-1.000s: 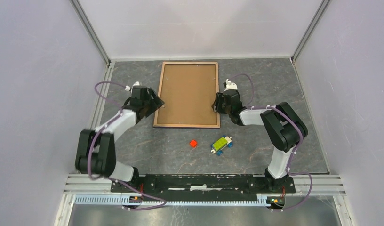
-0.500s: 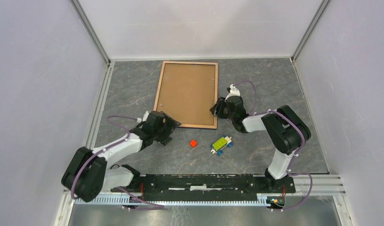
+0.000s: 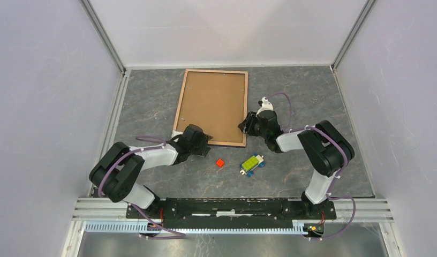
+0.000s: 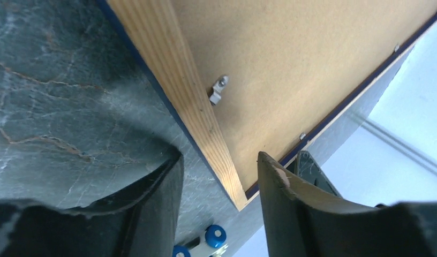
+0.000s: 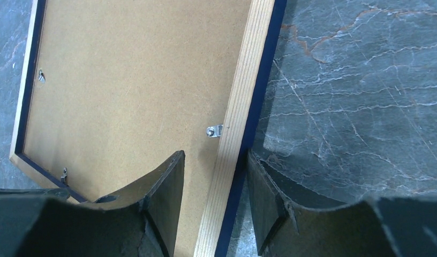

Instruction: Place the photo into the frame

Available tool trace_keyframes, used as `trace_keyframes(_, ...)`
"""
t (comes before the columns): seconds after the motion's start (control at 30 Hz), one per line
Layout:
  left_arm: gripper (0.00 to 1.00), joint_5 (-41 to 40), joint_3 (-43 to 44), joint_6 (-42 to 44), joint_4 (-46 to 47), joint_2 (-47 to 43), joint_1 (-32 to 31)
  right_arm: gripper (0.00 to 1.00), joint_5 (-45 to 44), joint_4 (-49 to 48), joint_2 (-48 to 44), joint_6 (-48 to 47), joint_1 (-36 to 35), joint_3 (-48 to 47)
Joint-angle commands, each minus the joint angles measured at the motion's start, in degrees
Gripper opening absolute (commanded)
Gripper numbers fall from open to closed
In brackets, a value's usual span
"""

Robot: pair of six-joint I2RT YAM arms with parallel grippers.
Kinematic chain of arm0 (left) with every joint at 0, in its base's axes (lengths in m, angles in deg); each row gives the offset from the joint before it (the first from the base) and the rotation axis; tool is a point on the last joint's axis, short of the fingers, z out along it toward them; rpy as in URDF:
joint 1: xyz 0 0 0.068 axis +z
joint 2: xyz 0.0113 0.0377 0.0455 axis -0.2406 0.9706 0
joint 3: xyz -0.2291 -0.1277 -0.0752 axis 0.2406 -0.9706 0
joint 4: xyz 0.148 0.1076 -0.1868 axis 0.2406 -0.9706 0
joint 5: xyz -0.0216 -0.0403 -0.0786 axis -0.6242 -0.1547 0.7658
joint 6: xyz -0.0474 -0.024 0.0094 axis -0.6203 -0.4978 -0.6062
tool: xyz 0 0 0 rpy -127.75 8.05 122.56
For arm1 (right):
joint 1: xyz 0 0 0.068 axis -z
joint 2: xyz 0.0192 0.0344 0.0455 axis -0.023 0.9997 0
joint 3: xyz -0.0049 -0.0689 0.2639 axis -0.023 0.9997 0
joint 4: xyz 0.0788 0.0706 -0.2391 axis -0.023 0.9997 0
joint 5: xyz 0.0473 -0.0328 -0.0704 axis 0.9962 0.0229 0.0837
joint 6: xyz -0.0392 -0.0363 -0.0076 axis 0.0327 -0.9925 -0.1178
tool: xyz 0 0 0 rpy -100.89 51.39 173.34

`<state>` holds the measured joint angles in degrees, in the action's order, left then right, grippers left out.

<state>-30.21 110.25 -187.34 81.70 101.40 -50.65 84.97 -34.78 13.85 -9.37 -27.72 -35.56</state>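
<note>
Frame (image 3: 212, 104) lies back-up, long axis running near to far on the bench (image 3: 313, 107).
Left tool (image 3: 204, 145) straddles its near rail, right tool (image 3: 245, 124) its right rail; whether either grips cannot be told.

The frame (image 5: 244, 80) is made of light wood with a fine straight grain and a matt finish. Its outer edge is painted dark blue and looks smooth. The backing board (image 5: 130, 80) inside it is seen as brown pressed fibre, matt and lightly speckled. A small clip (image 5: 213, 130) of bright metal is fixed on the wood. The bench (image 5: 355, 80) is covered with a grey stone-like surface, veined in white and rust, with a weak sheen. The left end effector (image 4: 219, 158) and the right end effector (image 5: 215, 155) are formed of black matt plastic with rough edges. The toy car (image 3: 252, 164) and the red cube (image 3: 220, 163) appear to be smooth plastic.
</note>
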Motion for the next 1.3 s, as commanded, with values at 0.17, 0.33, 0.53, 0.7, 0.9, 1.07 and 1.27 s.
trace_keyframes(0.17,0.53,-7.6,6.7,-8.3,-18.5,3.9,-0.4,0.52,1.5,-0.7,-2.4,-0.6,-0.5,0.3)
trace_keyframes(0.33,0.45,-8.4,9.0,-2.4,-22.5,5.2,0.8,0.52,0.3,0.2,-3.6,-1.5,-0.5,0.4)
trace_keyframes(0.53,0.35,-1.3,10.1,3.5,-20.6,11.4,3.8,0.52,-0.7,1.3,-5.4,-2.6,-0.5,0.7)
trace_keyframes(0.7,0.12,-0.8,10.5,7.5,-19.8,13.1,4.8,0.52,-1.4,2.7,-5.7,-3.3,-0.4,0.3)
trace_keyframes(0.9,0.02,-5.8,17.0,31.2,-31.4,10.2,8.8,0.53,-4.1,6.3,-8.0,-6.5,1.2,-0.3)
trace_keyframes(1.07,0.02,-9.7,18.0,52.0,-38.9,5.6,14.2,0.55,-4.5,8.0,-10.6,-8.4,4.2,0.4)
trace_keyframes(1.27,0.02,-2.5,13.7,61.4,-38.0,-2.5,26.4,0.57,-2.0,8.2,-10.2,-8.7,7.4,0.4)
